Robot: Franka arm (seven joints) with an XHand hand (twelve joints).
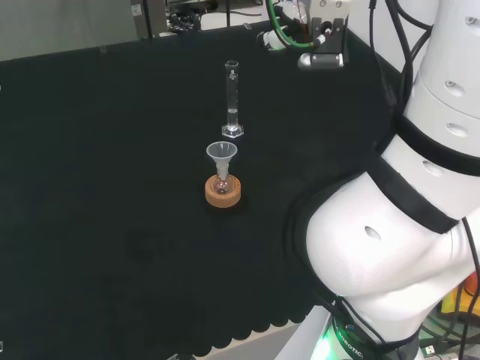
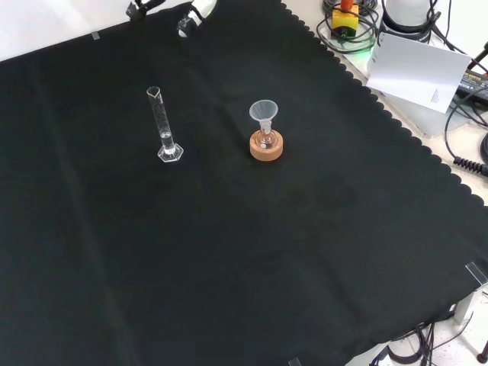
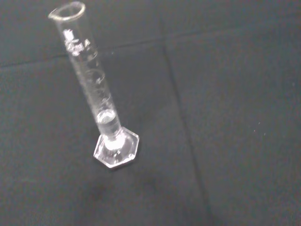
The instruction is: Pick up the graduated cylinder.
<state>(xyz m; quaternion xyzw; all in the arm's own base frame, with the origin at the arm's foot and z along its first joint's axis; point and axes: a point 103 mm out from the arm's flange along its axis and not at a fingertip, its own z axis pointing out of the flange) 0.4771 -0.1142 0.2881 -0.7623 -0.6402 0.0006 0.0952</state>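
Head, front overhead; wrist near cylinder (image 3: 96,89).

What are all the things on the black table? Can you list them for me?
cylinder: one, clear glass, upright on a six-sided foot, left of the funnel in the front view, a little liquid at the bottom
funnel: one, clear, sitting in the neck of the flask
flask: one, small, clear, resting in the cork ring
cork ring: one, tan, near the middle of the cloth
cloth: one, black, covering the bench
paper: one sheet, white, off the cloth at the front view's top right
arm: one, white, at the head view's right
hand: one, black and white, at the front view's top edge, apart from the cylinder
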